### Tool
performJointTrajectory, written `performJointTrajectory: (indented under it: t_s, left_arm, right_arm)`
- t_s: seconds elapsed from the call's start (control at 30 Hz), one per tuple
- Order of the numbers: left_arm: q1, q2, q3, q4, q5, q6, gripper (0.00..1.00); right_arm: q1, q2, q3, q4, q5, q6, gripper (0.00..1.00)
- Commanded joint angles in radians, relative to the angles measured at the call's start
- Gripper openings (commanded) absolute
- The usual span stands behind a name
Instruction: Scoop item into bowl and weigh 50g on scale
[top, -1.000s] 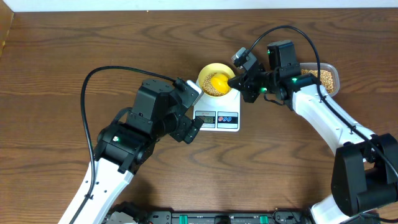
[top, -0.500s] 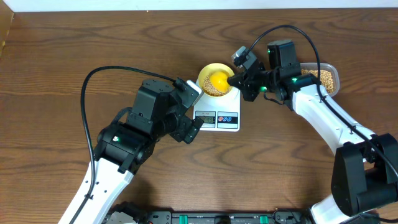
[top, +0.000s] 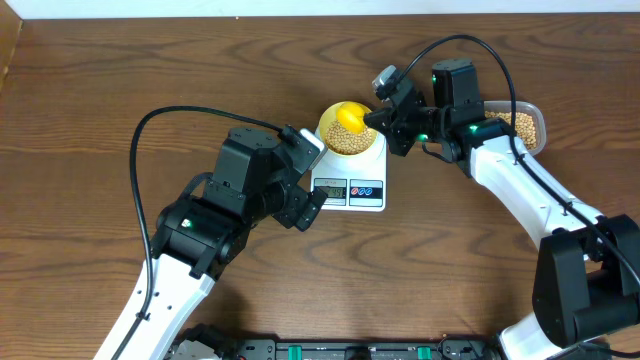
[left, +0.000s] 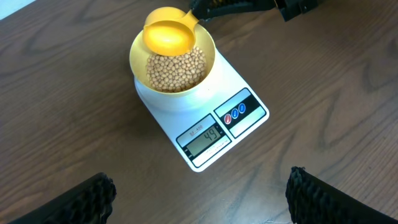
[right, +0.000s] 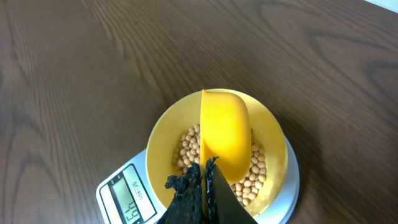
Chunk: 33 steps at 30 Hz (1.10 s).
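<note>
**Yellow scoop (right: 225, 134) tipped over bowl (right: 165, 140) on scale (left: 249, 81)**

Your right tool (right: 202, 174) pinches the scoop's handle. The bowl, holding the beans (left: 177, 68), sits on the scale, toward the far edge of the desk (top: 120, 80). Your left tool (left: 199, 196) hangs spread wide, empty, beside the scale.

Bright, even light falls from overhead, and the scale (left: 239, 81) casts only a thin soft shadow at its base. Its white top is nearly blown out, yet its display (left: 205, 135) reads sharply in the left wrist view. Over the scale in the right wrist view, the scoop (right: 225, 134) glows flat saturated yellow and the black fingers (right: 183, 186) look soft.
</note>
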<state>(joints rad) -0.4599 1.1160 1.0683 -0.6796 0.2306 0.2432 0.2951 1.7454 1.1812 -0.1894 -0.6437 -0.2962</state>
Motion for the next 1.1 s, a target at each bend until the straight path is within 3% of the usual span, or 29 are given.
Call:
performJointTrajectory:
  t_s: [0.0, 0.57, 0.83, 1.07]
  left_arm:
    - [0.005, -0.011, 0.004, 0.000, -0.003, -0.002, 0.90]
    - [0.005, -0.011, 0.004, 0.000, -0.003, -0.002, 0.90]
    - [0.005, -0.011, 0.004, 0.000, -0.003, -0.002, 0.90]
    - [0.005, -0.011, 0.004, 0.000, -0.003, -0.002, 0.90]
  right_arm:
    - [0.007, -0.025, -0.007, 0.003, 0.007, 0.003, 0.01]
    - [0.007, -0.025, -0.007, 0.028, 0.005, 0.005, 0.01]
    - [-0.013, -0.053, -0.007, 0.237, -0.097, 0.245, 0.01]
    - [-0.056, -0.119, -0.007, 0.247, -0.063, 0.349, 0.01]
